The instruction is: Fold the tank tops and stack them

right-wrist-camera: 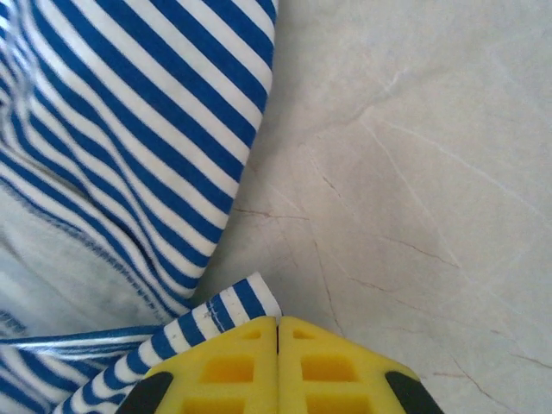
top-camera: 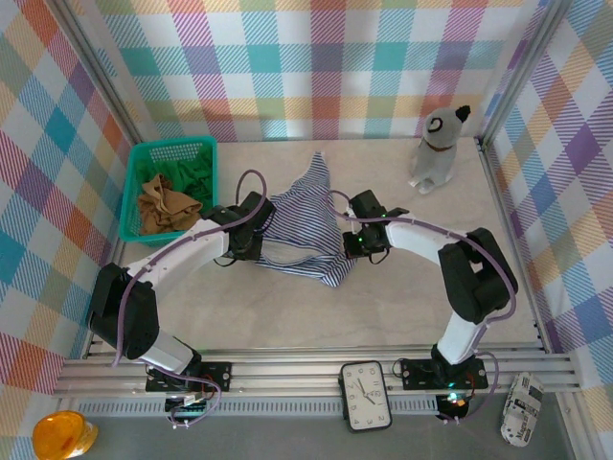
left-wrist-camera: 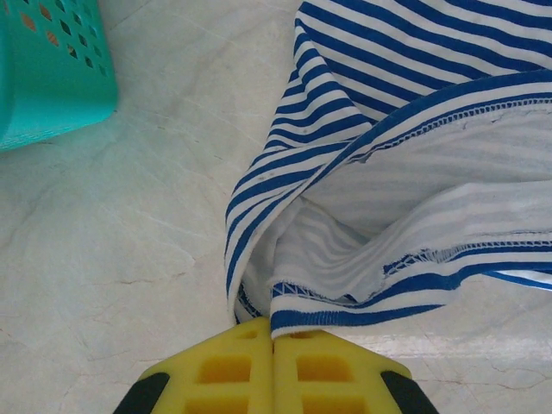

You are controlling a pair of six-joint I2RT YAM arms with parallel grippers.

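The navy-and-white striped tank top [top-camera: 302, 225] lies rumpled on the table between both arms. My left gripper [top-camera: 251, 233] is shut on its left hem; in the left wrist view the yellow fingers [left-wrist-camera: 274, 332] pinch a blue-trimmed edge of the striped top [left-wrist-camera: 405, 147]. My right gripper [top-camera: 356, 238] is shut on the top's right edge, where a striped corner [right-wrist-camera: 226, 309] pokes out beside the fingertips [right-wrist-camera: 278, 321]. The tan-brown top [top-camera: 165, 206] and the green top [top-camera: 194, 176] lie bunched in the teal basket [top-camera: 169, 149].
The teal mesh basket stands at the back left, its corner [left-wrist-camera: 47, 73] near the left gripper. A grey toy dog [top-camera: 436, 149] sits at the back right. A clock [top-camera: 366, 395] lies on the front rail. Bare marble table [top-camera: 412, 307] spreads to the front.
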